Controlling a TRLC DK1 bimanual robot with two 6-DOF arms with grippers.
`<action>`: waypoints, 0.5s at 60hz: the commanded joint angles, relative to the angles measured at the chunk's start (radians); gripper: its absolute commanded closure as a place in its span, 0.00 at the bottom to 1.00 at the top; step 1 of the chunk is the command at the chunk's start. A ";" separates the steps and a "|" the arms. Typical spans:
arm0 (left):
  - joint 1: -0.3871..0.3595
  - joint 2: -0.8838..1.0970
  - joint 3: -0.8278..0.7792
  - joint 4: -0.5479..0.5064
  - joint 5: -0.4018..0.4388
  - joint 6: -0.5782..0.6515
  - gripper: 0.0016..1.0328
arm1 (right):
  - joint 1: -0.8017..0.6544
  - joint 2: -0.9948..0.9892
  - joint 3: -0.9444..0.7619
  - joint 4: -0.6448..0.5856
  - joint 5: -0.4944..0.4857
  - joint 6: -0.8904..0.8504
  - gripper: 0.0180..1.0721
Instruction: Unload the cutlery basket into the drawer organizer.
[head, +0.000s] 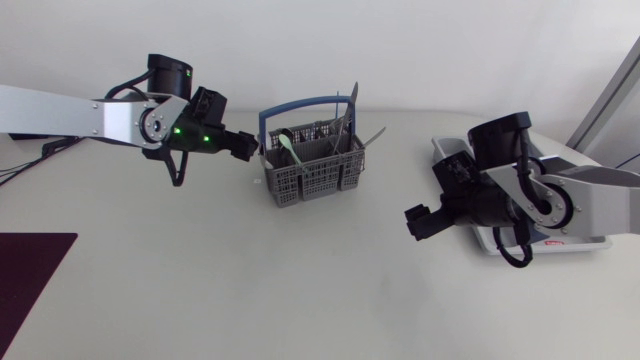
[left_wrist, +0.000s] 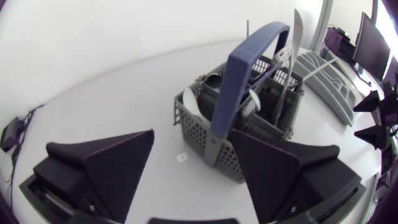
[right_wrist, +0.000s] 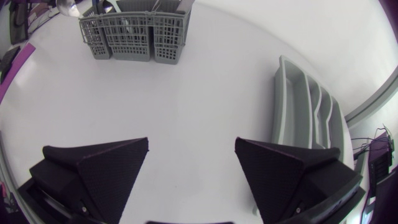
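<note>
While basket (head: 315, 182) holds cutlery (head: 348, 110), organizer (right_wrist: 309, 109) lies apart.

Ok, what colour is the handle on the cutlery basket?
The handle is blue, on a grey basket; it shows best in the left wrist view.

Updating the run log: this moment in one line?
left gripper open, beside cutlery basket | right gripper open, near drawer organizer | cutlery in basket

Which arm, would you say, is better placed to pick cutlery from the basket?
Probably left: the left pincer sits open beside the cutlery basket; the right pincer is apart, near the drawer organizer.
</note>
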 joint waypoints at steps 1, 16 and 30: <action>-0.022 0.046 0.056 0.017 0.014 -0.026 0.22 | 0.013 0.019 0.023 -0.005 -0.008 -0.016 0.05; -0.039 0.139 0.146 0.046 0.014 -0.024 0.43 | 0.030 0.036 0.032 0.001 -0.008 -0.016 0.05; -0.038 0.178 0.171 0.091 0.014 -0.024 0.75 | 0.048 0.048 0.050 0.003 -0.006 -0.030 0.05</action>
